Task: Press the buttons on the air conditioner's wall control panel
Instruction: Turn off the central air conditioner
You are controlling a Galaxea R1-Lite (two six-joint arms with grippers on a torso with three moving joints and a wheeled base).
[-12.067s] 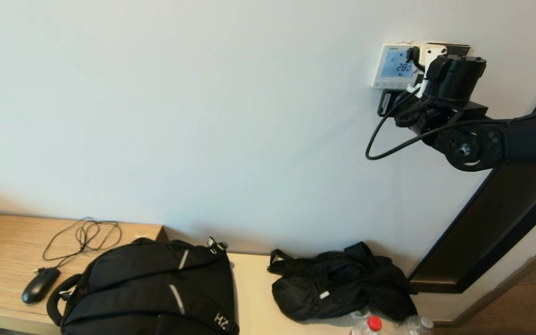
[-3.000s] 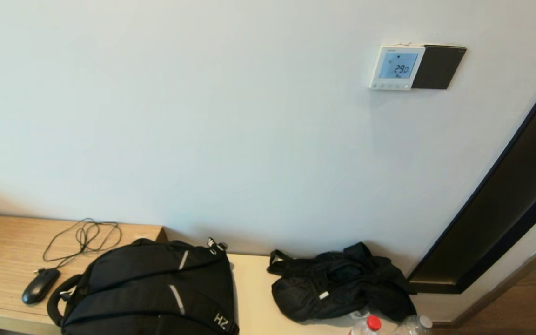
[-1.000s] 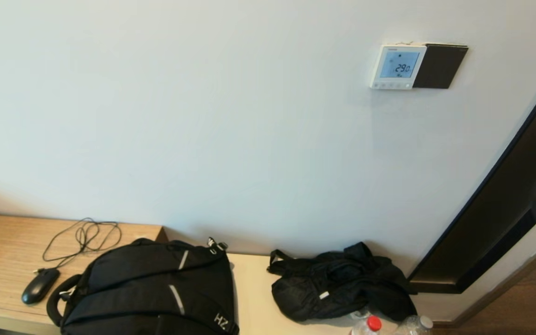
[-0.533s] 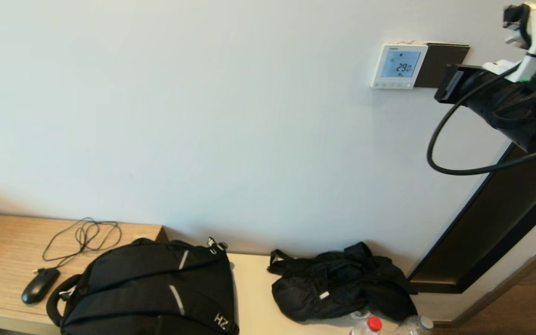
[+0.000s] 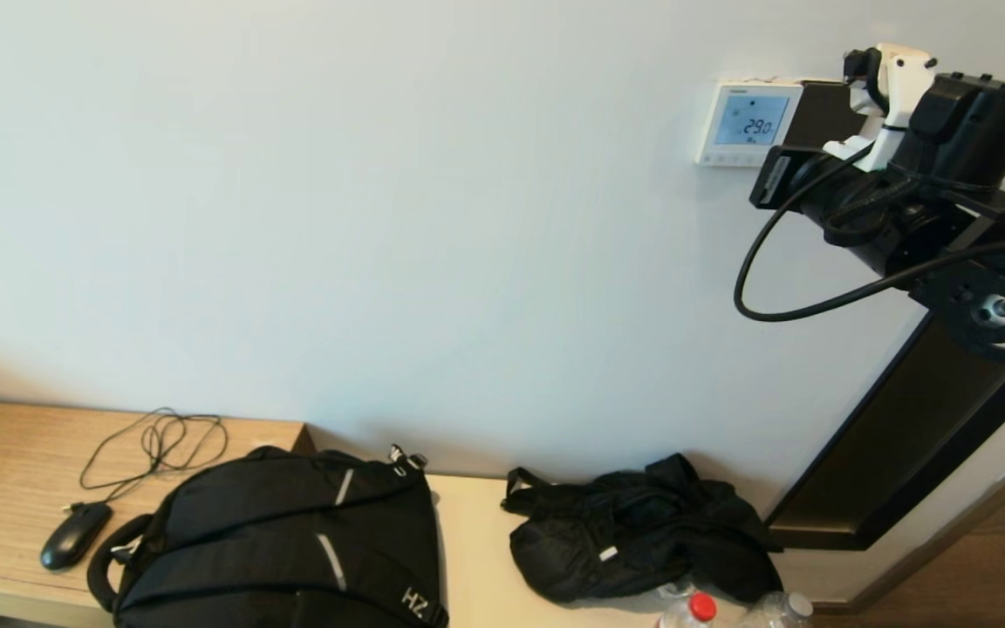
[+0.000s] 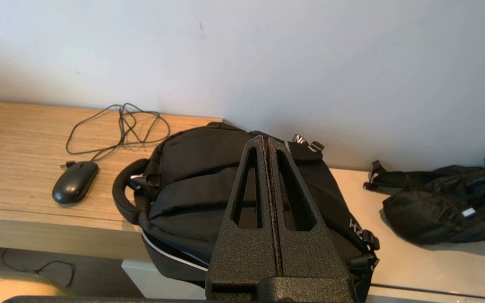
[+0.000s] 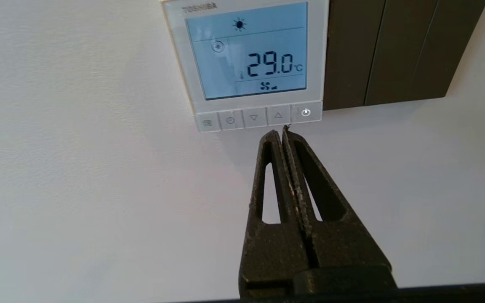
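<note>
Hotel rm: wall AC panel (image 5: 748, 123), backpack (image 5: 284, 541)

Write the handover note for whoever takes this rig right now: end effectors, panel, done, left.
Right end effector: fingers shut, raised to the wall, tips just below the up-arrow button of the Toshiba control panel; contact cannot be confirmed.
Left end effector: shut, empty, held back from the black backpack, pointing nearly level toward it.
Panel: lit, reading 29.0 °C, sun icon on, dark switch plate beside it.
Done: arm lined up at the button row.
Left: press the buttons, then withdraw.
</note>
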